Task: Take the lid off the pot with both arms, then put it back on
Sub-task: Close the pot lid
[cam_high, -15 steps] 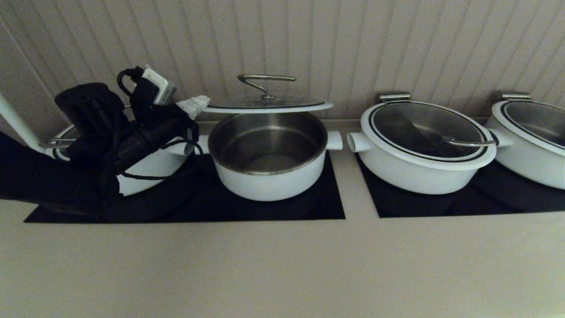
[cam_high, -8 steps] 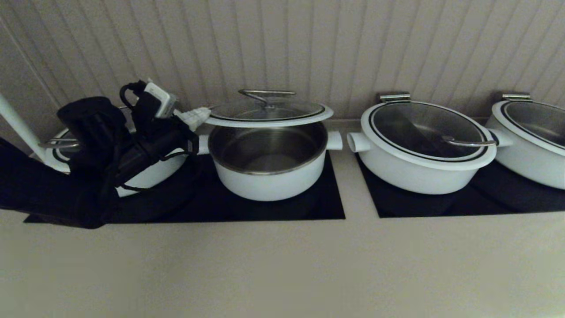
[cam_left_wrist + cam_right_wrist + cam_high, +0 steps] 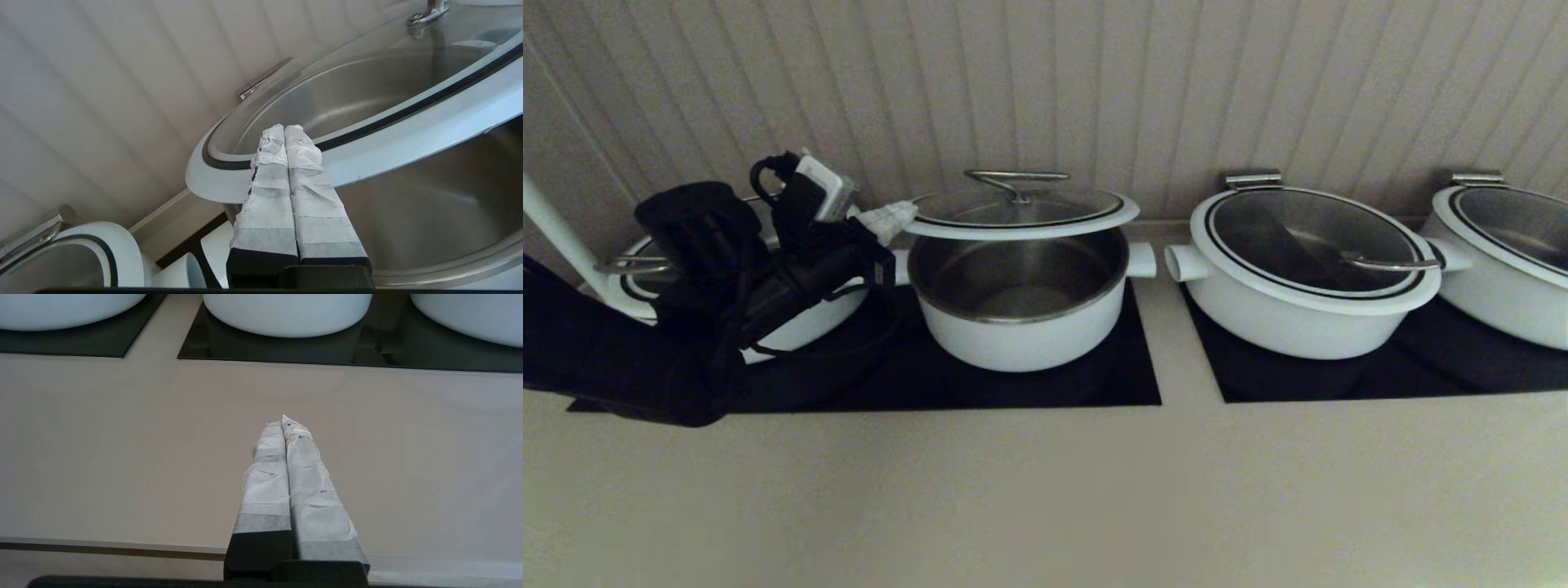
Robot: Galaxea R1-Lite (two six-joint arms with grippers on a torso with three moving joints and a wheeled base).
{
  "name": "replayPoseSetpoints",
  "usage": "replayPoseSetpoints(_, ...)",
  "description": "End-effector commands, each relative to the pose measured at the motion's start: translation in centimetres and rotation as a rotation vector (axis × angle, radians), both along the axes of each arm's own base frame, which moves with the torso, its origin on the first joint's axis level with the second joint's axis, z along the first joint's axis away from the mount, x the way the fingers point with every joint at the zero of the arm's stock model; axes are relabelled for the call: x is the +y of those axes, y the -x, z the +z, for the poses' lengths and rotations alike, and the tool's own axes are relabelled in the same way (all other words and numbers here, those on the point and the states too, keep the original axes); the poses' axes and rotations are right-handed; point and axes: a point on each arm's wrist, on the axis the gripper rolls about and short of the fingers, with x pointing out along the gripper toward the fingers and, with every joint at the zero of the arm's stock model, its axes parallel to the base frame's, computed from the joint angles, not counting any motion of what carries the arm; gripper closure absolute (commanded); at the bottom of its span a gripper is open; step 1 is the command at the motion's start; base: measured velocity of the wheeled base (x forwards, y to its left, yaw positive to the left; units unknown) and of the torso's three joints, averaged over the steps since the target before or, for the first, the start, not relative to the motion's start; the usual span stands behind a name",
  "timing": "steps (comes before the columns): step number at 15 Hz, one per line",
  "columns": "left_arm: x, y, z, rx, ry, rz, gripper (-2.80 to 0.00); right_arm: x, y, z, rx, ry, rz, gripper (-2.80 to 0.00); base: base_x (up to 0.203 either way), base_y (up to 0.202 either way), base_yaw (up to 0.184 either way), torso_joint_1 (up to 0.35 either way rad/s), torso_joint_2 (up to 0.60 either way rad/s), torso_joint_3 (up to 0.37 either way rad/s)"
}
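Observation:
The lid [image 3: 1021, 214], glass with a white rim and a steel bar handle, hangs just above the open pot [image 3: 1021, 327], tilted back. My left gripper [image 3: 890, 219] reaches in from the left and is shut at the lid's left rim, holding it up. In the left wrist view the taped fingers [image 3: 269, 196] lie pressed together across the lid's white rim [image 3: 408, 130], with the pot's steel inside [image 3: 429, 212] below. My right gripper [image 3: 284, 419] is out of the head view. It is shut and empty over the bare counter in front of the cooktops.
A wider lidded pot [image 3: 800, 318] sits behind my left arm. Two more wide lidded pots [image 3: 1307, 269] [image 3: 1503, 253] stand to the right on a second black cooktop [image 3: 1339, 376]. A panelled wall is close behind. The beige counter [image 3: 1045, 490] runs along the front.
The left gripper and the lid have come down slightly, from just above the pot. Most of the drop came early, with little movement since.

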Motion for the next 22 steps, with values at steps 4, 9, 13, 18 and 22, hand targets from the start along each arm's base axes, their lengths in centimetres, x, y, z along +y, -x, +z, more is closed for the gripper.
replayPoseSetpoints(4,-0.5,0.1,0.0,-0.005,-0.001,-0.016,0.0,0.0,0.0,0.0,0.0,0.001,0.001,0.0,0.0,0.0,0.0,0.0,0.0,0.0)
replayPoseSetpoints(9,-0.7,0.2,-0.4,0.009,-0.005,-0.023,0.0,0.0,0.0,0.0,0.0,0.001,0.001,0.0,0.0,0.0,0.0,0.0,0.0,0.0)
replayPoseSetpoints(13,-0.7,0.3,-0.7,0.021,-0.005,-0.023,0.0,0.0,0.0,0.0,0.0,0.0,0.001,0.0,0.0,0.0,0.0,0.0,0.0,0.0)
replayPoseSetpoints(18,-0.7,0.5,-1.3,0.044,-0.009,-0.023,0.0,0.0,0.0,0.0,0.0,0.001,0.001,0.0,0.0,0.0,0.0,0.0,0.0,0.0)
replayPoseSetpoints(22,-0.6,1.0,-2.5,0.029,-0.004,-0.024,0.0,0.0,0.0,0.0,0.0,0.001,0.001,0.0,0.0,0.0,0.0,0.0,0.0,0.0)
